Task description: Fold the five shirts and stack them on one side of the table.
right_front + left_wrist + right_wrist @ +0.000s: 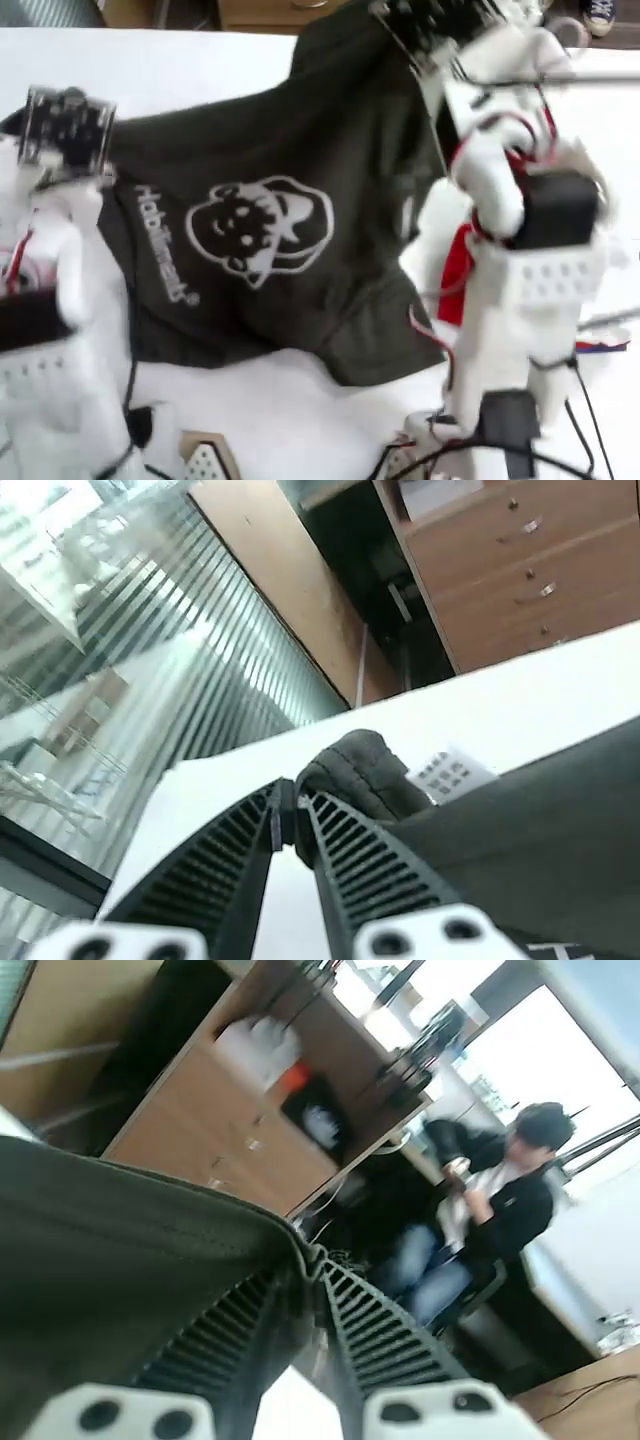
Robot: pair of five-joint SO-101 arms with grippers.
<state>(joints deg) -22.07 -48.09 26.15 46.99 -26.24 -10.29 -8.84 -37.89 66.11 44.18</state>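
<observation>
**Inspector:** The surface is a white table top (pixel 200 70), and a brown wooden drawer cabinet (pixel 520 570) stands in the room behind it. What is the status of the work?

**Assessor:** One dark grey cotton shirt with a white cartoon-face print (pixel 300 280) lies print-up across the middle of the table. It is unfolded, rumpled along its near edge and raised at its far right corner. I judge the fold on this garment as begun but not yet made. I cannot tell how many of the five are finished. Stacking is outstanding for this one at least.

**Inspector:** And the pincers?

**Assessor:** The left gripper (pixel 293 808) has its jaws pressed together on a bunched corner of the shirt at the table's left side. The right gripper (pixel 318 1270) is likewise clamped on a pleated edge of the cloth, which falls away below it. The shirt spans between the two, pinched at both ends.
</observation>
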